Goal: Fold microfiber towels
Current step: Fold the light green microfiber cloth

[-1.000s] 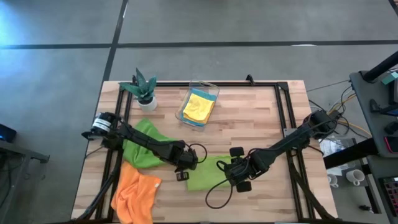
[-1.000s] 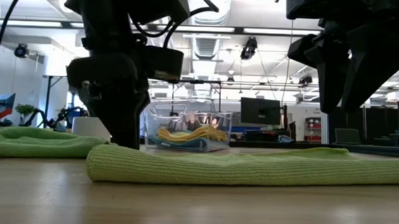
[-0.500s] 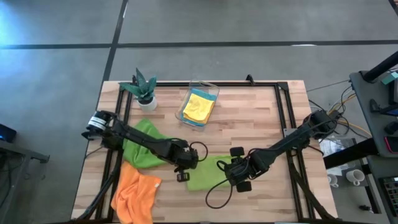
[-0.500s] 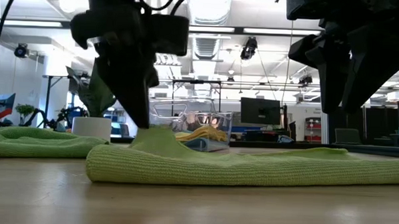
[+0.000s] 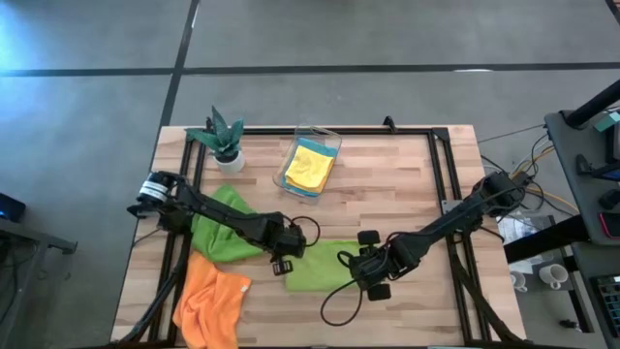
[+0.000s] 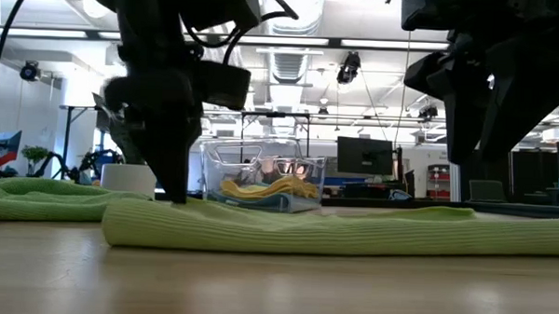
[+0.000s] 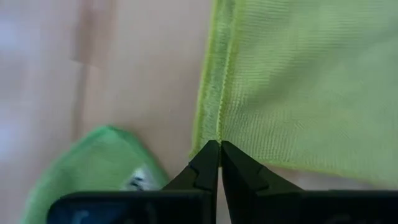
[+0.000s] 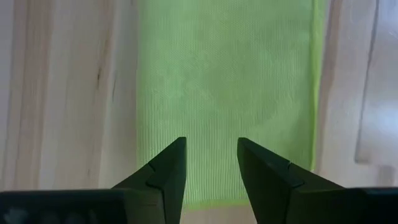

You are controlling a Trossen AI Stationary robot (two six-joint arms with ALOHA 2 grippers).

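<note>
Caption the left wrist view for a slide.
Left gripper pinched shut on the lime towel's hemmed edge, over the wooden table.

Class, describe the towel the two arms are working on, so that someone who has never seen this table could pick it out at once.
Start at the wooden table and look along its front half, between the two arms. The lime green towel lies flat there as a folded strip, with the left pincer shut on its edge and the right pincer open above its other end. Unlike the rumpled darker green towel and orange towel to its left, it is smooth and paler.
</note>
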